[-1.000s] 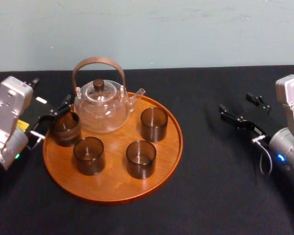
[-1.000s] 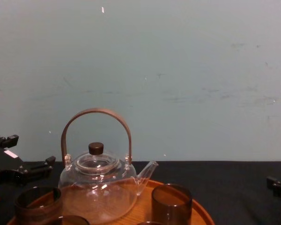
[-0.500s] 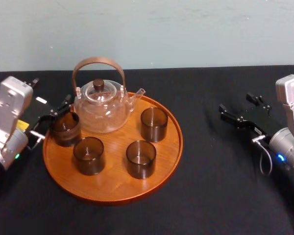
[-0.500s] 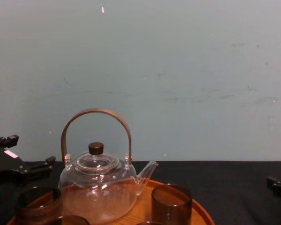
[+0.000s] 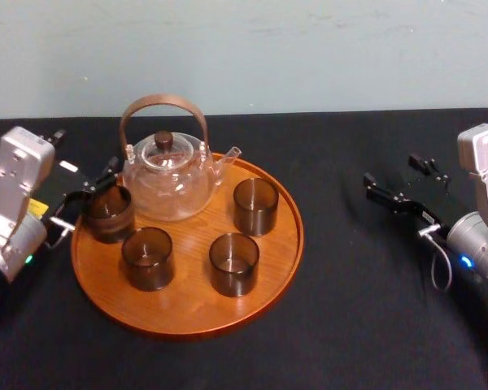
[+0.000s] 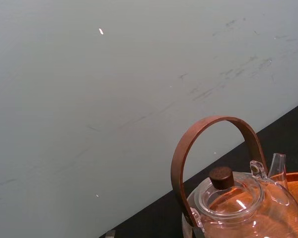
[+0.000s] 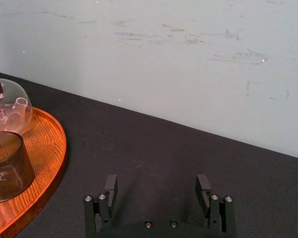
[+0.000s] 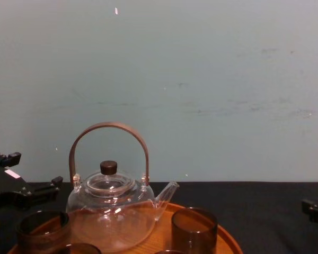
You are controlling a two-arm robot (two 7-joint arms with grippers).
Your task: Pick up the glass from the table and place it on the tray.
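Observation:
Several dark smoky glasses stand on the round wooden tray (image 5: 268, 268). One glass (image 5: 109, 213) is at the tray's left rim, beside the teapot. My left gripper (image 5: 83, 199) is at that glass from the left, open, with both fingers higher than it and the glass resting on the tray. In the chest view the same glass (image 8: 42, 230) sits low at the left, below the left gripper (image 8: 26, 193). Off to the right of the tray, my right gripper (image 5: 398, 188) hovers over the black cloth; its fingers (image 7: 111, 189) are spread wide with nothing between them.
A clear glass teapot (image 5: 164, 175) with an arched brown handle stands at the tray's back left. Other glasses stand at the tray's front left (image 5: 147, 257), front middle (image 5: 233, 263) and right (image 5: 255, 205). Black cloth covers the table; a pale wall is behind.

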